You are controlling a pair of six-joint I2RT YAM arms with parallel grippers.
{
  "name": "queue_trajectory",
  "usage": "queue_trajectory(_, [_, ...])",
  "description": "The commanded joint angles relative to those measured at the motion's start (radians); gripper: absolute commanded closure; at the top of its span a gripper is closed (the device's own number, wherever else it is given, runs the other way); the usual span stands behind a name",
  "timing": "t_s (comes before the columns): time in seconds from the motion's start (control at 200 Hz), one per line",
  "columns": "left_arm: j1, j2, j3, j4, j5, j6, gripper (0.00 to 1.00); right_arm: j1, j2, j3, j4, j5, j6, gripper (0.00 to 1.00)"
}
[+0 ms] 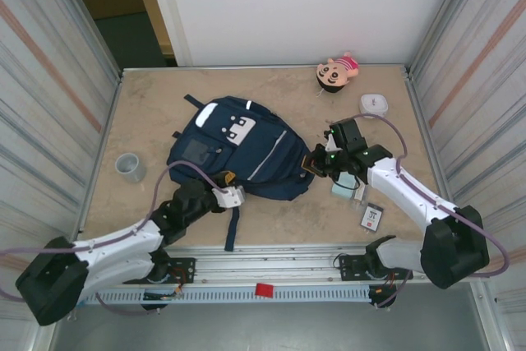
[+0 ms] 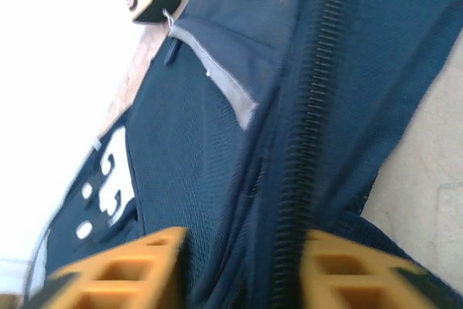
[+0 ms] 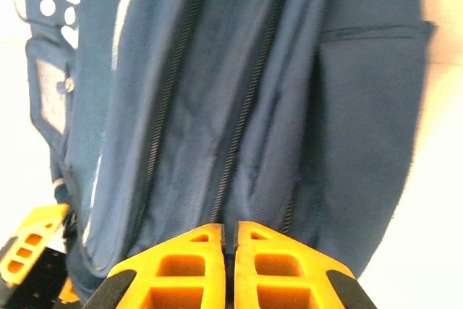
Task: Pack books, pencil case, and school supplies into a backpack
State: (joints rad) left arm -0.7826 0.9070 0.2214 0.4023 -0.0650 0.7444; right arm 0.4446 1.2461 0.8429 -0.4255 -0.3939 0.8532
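Observation:
The navy backpack (image 1: 238,147) lies flat mid-table, white patches towards the back. My left gripper (image 1: 228,178) sits at its near-left edge. In the left wrist view it (image 2: 242,245) is open, with a fold of blue fabric and a zipper (image 2: 307,128) between its orange fingers. At the backpack's right edge, my right gripper (image 1: 313,163) is shut. In the right wrist view it (image 3: 230,226) has its tips where a zipper line (image 3: 242,135) ends. The mint pencil case (image 1: 344,186) lies partly under the right arm. A black-and-white packet (image 1: 372,217) lies nearer the front. The books are hidden.
A white rounded box (image 1: 375,104) and a pink plush doll (image 1: 337,71) sit at the back right. A grey ring-shaped cup (image 1: 129,167) stands at the left. Corrugated walls close both sides. A backpack strap (image 1: 231,232) trails towards the front rail.

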Motion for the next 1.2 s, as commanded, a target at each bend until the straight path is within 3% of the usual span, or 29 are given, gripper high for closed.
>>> queue_trajectory(0.0, [0.007, -0.129, 0.105, -0.173, 0.019, -0.313, 0.54, 0.031, 0.016, -0.010, 0.050, -0.001, 0.001, 1.00])
queue_trajectory(0.105, [0.006, -0.266, 0.126, -0.275, 0.029, -0.618, 0.49, 0.055, 0.017, -0.040, 0.117, 0.001, 0.018, 1.00])
queue_trajectory(0.236, [0.006, -0.343, 0.198, -0.485, -0.137, -1.110, 0.49, 0.081, 0.015, -0.049, 0.137, 0.030, 0.019, 1.00])
queue_trajectory(0.301, [0.005, -0.331, 0.240, -0.596, -0.166, -1.340, 0.46, 0.093, 0.007, -0.051, 0.133, 0.050, 0.015, 1.00])
queue_trajectory(0.446, [0.005, -0.239, 0.303, -0.745, -0.118, -1.749, 0.38, 0.119, -0.016, -0.060, 0.139, 0.084, 0.015, 1.00])
queue_trajectory(0.561, [-0.008, -0.155, 0.274, -0.694, -0.046, -2.090, 0.35, 0.138, -0.031, -0.067, 0.137, 0.107, 0.014, 1.00])
queue_trajectory(0.666, [-0.049, -0.076, 0.263, -0.580, -0.070, -2.251, 0.32, 0.155, -0.047, -0.075, 0.131, 0.131, 0.011, 1.00])
queue_trajectory(0.807, [-0.132, 0.027, 0.302, -0.505, -0.179, -2.359, 0.29, 0.163, -0.053, -0.084, 0.137, 0.144, 0.010, 1.00])
queue_trajectory(0.977, [-0.187, 0.162, 0.320, -0.411, -0.212, -2.528, 0.29, 0.178, -0.041, -0.076, 0.143, 0.147, 0.019, 1.00])
queue_trajectory(1.198, [-0.255, 0.231, 0.391, -0.499, -0.193, -2.644, 0.29, 0.212, -0.031, -0.067, 0.149, 0.176, 0.015, 1.00])
